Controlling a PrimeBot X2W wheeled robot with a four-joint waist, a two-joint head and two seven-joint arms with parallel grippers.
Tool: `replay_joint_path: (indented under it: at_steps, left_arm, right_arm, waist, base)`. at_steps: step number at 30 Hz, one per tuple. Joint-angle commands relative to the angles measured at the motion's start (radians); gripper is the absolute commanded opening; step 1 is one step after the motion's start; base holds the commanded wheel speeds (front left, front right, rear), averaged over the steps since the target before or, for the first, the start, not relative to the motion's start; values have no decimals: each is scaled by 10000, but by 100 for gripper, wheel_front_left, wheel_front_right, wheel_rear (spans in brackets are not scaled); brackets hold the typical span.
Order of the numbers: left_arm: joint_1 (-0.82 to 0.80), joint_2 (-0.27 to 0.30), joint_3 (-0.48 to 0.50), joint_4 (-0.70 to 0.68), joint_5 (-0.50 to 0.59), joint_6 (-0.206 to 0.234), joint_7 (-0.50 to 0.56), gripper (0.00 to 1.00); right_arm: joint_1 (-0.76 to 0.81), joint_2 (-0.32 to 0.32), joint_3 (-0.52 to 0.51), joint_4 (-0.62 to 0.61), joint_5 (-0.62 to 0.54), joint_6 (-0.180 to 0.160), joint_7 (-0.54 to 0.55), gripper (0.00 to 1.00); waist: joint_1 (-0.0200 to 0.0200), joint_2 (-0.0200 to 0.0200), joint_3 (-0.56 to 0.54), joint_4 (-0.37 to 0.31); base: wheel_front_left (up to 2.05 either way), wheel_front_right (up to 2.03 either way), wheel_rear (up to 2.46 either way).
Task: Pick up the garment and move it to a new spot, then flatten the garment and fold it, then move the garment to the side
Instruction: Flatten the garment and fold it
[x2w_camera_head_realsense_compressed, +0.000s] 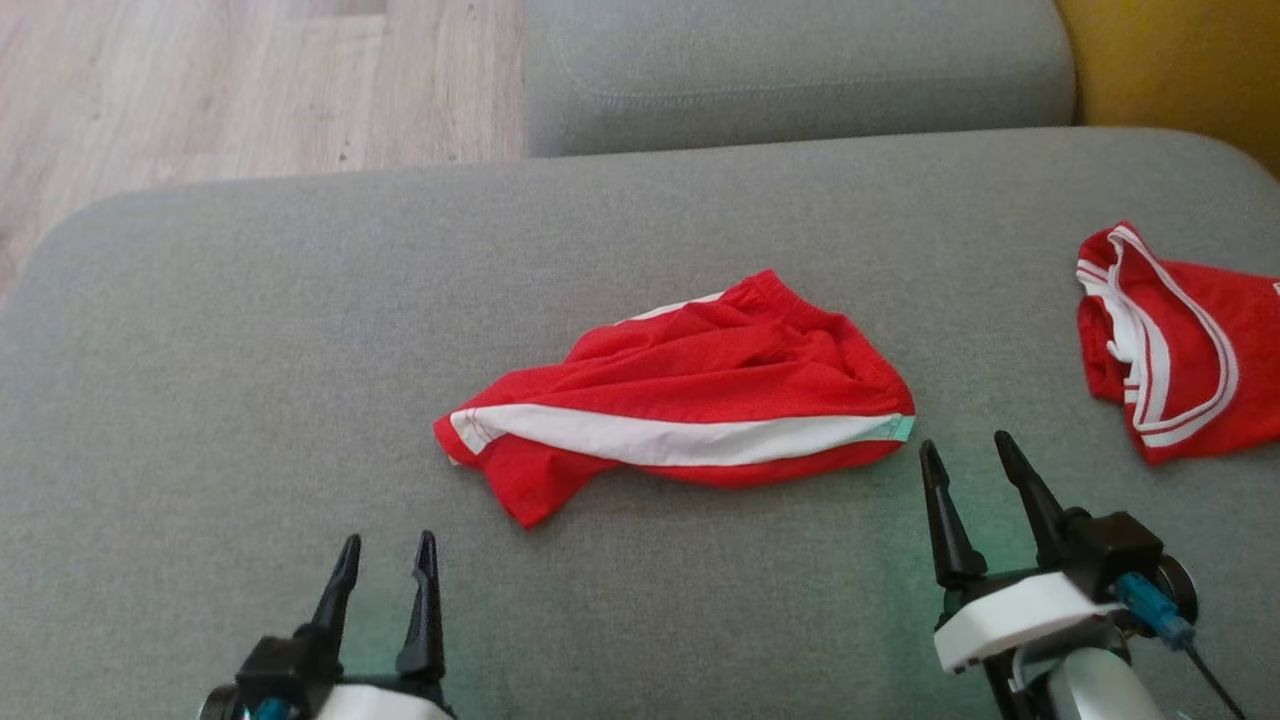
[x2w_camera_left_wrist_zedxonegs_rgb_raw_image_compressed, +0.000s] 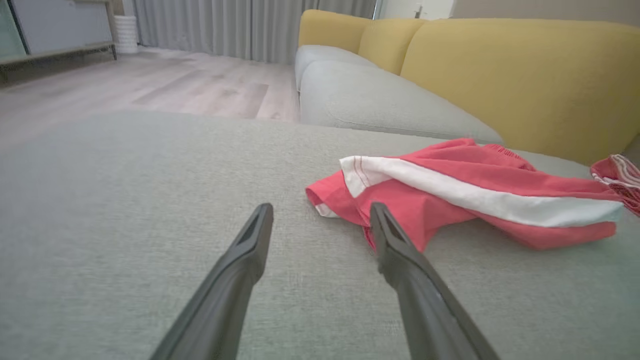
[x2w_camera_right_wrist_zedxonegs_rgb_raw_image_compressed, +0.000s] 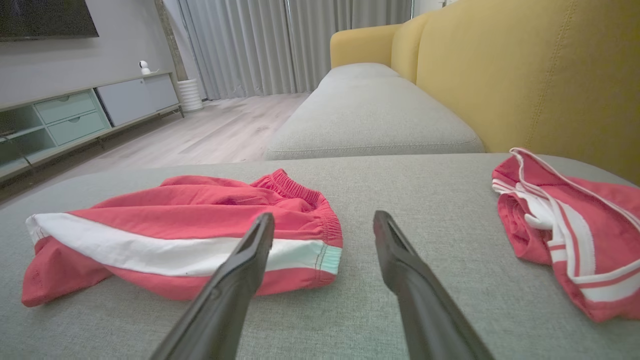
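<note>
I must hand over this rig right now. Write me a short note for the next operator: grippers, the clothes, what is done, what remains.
Left gripper: open, empty, near the leg end of the red shorts.
Right gripper: open, empty, near their waistband end.
The red shorts lie rumpled in the middle of the grey cushion. A second red garment lies apart, toward the right.
Done: nothing that shows; shorts not gripped.
Left: pick up, move, flatten, fold, set aside.
</note>
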Motion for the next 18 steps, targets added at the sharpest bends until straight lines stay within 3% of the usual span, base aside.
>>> replay_joint_path:
  at_steps: [1,6,11,18]
  left_arm:
    - [-729,0,184,-119,-265,-165,-53,100]
    - [-1733,0,-77,560,-624,-582,-53,100]
    - [-2623,5,-735,1084,-1458,-688,-53,100]
    - [-3362,648,-2006,1437,-2976,-693,-53,100]
  right_arm:
    - [-364,-18,281,-258,-10,65,-113,100]
    - [-619,-18,420,-140,9,65,-113,100]
    - [-875,-18,429,-111,-105,65,-113,100]
    - [-1096,-18,398,-129,-232,65,-113,100]
  waist:
    - [1,0,164,12]
    - [1,0,668,-55]
    - [1,0,1085,-174]
    - [1,0,1494,-287]
  base:
    - [0,0,0]
    - [0,0,0]
    - [0,0,0]
    - [0,0,0]
